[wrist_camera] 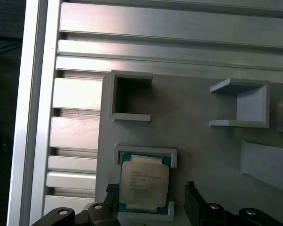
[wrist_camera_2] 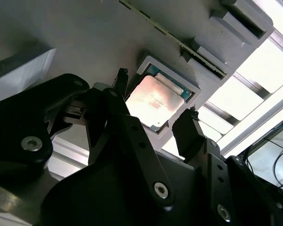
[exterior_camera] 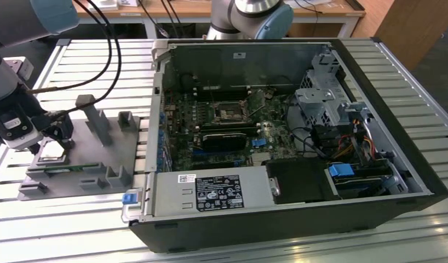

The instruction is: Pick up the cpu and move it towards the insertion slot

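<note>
Currently I am watching the cpu point(wrist_camera: 145, 183) lying flat in a recess of the grey holder point(wrist_camera: 202, 150), sitting between the spread fingers point(wrist_camera_2: 191, 132) of my gripper point(wrist_camera: 151, 188), which are flanking it without pinching.

Silver chip, grey block, black fingers, and green showing through!

In the first wrist view the cpu point(wrist_camera: 145, 184) shows a pale silver top with a teal-green rim, the block point(wrist_camera: 198, 146) is flat matte grey, the gripper point(wrist_camera: 151, 188) is black, and the table point(wrist_camera: 155, 23) runs in bright silver stripes. In the exterior view the insertion slot point(exterior_camera: 228, 111) is dark inside a thin silver frame, on a green motherboard point(exterior_camera: 182, 156) in a black case point(exterior_camera: 282, 224) with blue clips point(exterior_camera: 341, 170).
</note>
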### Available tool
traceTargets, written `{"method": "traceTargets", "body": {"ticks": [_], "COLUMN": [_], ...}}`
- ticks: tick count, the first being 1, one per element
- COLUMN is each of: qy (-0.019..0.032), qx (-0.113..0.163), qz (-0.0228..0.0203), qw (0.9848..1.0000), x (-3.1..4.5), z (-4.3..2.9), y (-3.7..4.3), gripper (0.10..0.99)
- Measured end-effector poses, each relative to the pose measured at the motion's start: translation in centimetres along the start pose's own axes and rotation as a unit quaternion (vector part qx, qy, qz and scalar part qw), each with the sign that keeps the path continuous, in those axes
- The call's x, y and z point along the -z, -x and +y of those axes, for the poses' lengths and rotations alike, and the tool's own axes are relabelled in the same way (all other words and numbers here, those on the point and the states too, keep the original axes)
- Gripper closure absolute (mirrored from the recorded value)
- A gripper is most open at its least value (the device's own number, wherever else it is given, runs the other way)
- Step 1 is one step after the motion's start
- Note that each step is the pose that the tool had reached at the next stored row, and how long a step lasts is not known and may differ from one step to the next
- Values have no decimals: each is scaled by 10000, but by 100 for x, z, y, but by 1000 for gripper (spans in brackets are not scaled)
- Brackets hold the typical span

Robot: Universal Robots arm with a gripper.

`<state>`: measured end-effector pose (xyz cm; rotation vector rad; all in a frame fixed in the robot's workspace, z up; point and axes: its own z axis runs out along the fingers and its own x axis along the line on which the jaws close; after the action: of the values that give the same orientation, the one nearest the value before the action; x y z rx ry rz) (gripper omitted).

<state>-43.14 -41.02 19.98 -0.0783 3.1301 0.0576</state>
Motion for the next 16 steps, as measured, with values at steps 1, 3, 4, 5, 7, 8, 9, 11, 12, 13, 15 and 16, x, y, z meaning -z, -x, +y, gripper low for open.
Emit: {"method": "traceTargets", "body": {"ticks": [1, 3, 4, 5, 7, 8, 9, 11, 12, 13, 15, 16], "qy": [0, 0, 1, 0, 0, 0, 0, -1, 0, -1, -1, -1], "qx": [0, 0, 0, 0, -19, -29, -38, -53, -63, -75, -103, -123], "qz": [0, 1, 1, 2, 2, 2, 1, 1, 0, 0, -1, -3], "qw": [10000, 10000, 10000, 10000, 10000, 10000, 10000, 10000, 10000, 10000, 9999, 9999], "x": [-5, -16, -24, -33, -48, -54, -58, -62, -66, -69, -73, -77], "z": [-2, -4, -4, -5, -6, -6, -5, -5, -5, -5, -4, -3], "y": [0, 0, 0, -1, -3, -5, -7, -9, -9, -9, -10, -11], "gripper": [427, 427, 427, 427, 427, 427, 427, 427, 427, 427, 416, 361]}}
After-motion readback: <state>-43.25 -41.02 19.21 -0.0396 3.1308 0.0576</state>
